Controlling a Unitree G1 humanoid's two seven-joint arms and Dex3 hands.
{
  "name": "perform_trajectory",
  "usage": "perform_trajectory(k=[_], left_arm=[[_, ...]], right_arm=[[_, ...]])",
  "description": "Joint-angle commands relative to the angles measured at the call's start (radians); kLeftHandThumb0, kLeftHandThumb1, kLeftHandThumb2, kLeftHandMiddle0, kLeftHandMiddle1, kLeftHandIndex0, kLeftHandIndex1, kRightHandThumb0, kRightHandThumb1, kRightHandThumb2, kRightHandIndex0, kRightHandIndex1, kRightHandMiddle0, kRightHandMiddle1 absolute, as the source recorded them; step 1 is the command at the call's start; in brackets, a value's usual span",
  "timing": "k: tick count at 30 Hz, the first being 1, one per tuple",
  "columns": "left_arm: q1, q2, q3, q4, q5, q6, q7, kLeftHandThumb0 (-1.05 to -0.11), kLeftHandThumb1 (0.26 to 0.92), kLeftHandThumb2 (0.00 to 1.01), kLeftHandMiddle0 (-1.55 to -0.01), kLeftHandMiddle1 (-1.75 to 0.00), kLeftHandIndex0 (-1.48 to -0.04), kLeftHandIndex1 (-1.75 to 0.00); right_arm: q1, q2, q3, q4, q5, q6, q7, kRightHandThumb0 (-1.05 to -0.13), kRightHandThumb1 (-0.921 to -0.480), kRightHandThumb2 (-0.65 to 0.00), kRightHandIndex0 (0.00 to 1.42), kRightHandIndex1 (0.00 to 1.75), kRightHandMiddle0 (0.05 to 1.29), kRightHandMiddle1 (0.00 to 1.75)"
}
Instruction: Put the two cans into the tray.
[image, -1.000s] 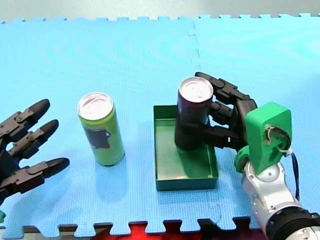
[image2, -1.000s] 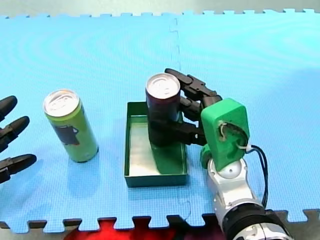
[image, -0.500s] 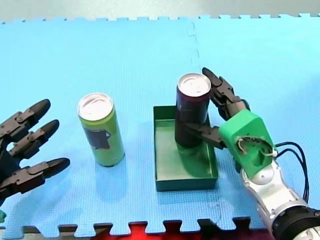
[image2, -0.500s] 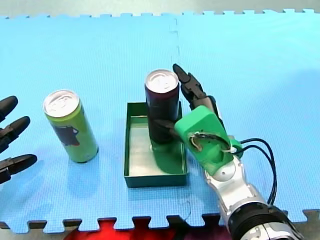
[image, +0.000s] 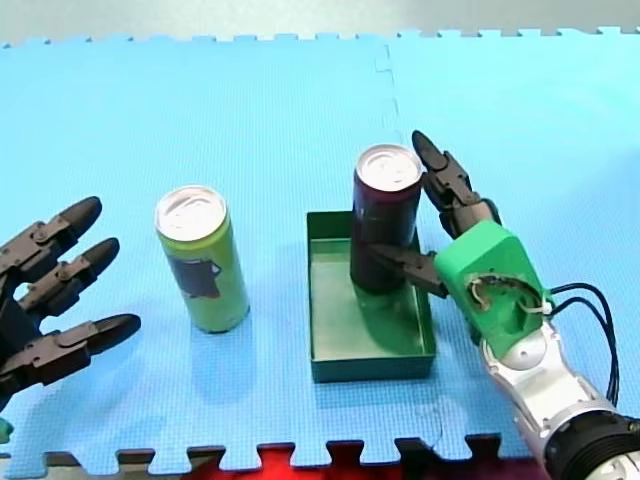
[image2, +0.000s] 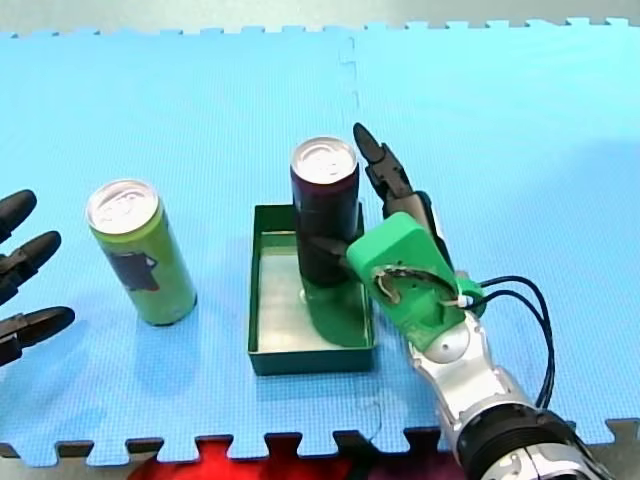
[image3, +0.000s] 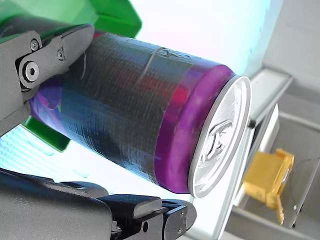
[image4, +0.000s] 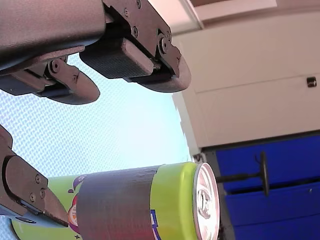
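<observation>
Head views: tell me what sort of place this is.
Likely a robot test bench: blue interlocking foam mat, purple can in a green tray by the right robot hand, green can near the left robot hand.

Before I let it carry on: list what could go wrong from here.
1. The right hand closely flanks the purple can with thumb and fingers; a careless pull-back could tip it in the tray.
2. The purple can fills the tray's far end, so the green can on the mat must fit the near end and may knock it.
3. The left hand, near the mat's left edge, could push the tall green can over.
</observation>
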Motion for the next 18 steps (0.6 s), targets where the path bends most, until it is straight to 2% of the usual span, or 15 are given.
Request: perform_trajectory(k=[1,5,7,9,11,12,14,16,18], left_arm=[[-0.002,0.004,0.003,-0.001,-0.007,0.003,-0.001,-0.667,0.620,0.00,-0.56,0.00,-0.55,0.00],[-0.002,0.003,0.002,-0.001,-0.006,0.001,-0.001,-0.665,0.620,0.00,-0.56,0.00,-0.55,0.00],[-0.001,0.003,0.002,-0.002,-0.004,0.000,0.000,-0.663,0.619,0.00,-0.56,0.00,-0.55,0.00],[-0.001,0.003,0.001,-0.002,-0.003,-0.001,0.001,-0.660,0.619,0.00,-0.56,0.00,-0.55,0.00],[-0.002,0.003,0.001,-0.002,-0.002,0.000,0.002,-0.658,0.619,0.00,-0.56,0.00,-0.55,0.00],[-0.004,0.003,0.000,-0.001,-0.001,0.001,0.002,-0.658,0.619,0.00,-0.56,0.00,-0.55,0.00],[-0.006,0.003,0.000,0.003,0.001,0.000,0.003,-0.656,0.619,0.00,-0.56,0.00,-0.55,0.00],[-0.008,0.003,0.000,0.006,0.003,-0.002,0.004,-0.656,0.619,0.00,-0.56,0.00,-0.55,0.00],[-0.009,0.003,-0.001,0.007,0.004,-0.003,0.005,-0.658,0.619,0.00,-0.56,0.00,-0.55,0.00]], right_arm=[[-0.005,-0.006,-0.001,0.000,0.006,-0.001,0.002,-1.048,-0.841,-0.007,0.21,0.00,0.16,0.00],[0.007,-0.012,-0.002,-0.013,0.011,-0.010,0.015,-1.048,-0.848,-0.009,0.20,0.00,0.15,0.00],[0.029,-0.023,-0.005,-0.036,0.021,-0.024,0.038,-1.048,-0.851,-0.010,0.20,0.00,0.15,0.00],[0.065,-0.038,-0.010,-0.082,0.037,-0.034,0.070,-1.048,-0.855,-0.010,0.20,0.00,0.15,0.00],[0.107,-0.050,-0.010,-0.155,0.048,-0.025,0.096,-1.048,-0.857,-0.010,0.19,0.00,0.15,0.00],[0.137,-0.055,-0.009,-0.214,0.052,-0.003,0.106,-1.048,-0.858,-0.010,0.19,0.00,0.15,0.00],[0.195,-0.059,-0.006,-0.341,0.052,0.063,0.118,-1.048,-0.859,-0.010,0.19,0.00,0.15,0.00],[0.244,-0.058,0.000,-0.449,0.043,0.127,0.122,-1.048,-0.859,-0.009,0.19,0.00,0.15,0.00],[0.289,-0.051,0.011,-0.540,0.032,0.175,0.125,-1.048,-0.859,-0.008,0.19,0.00,0.15,0.00]])
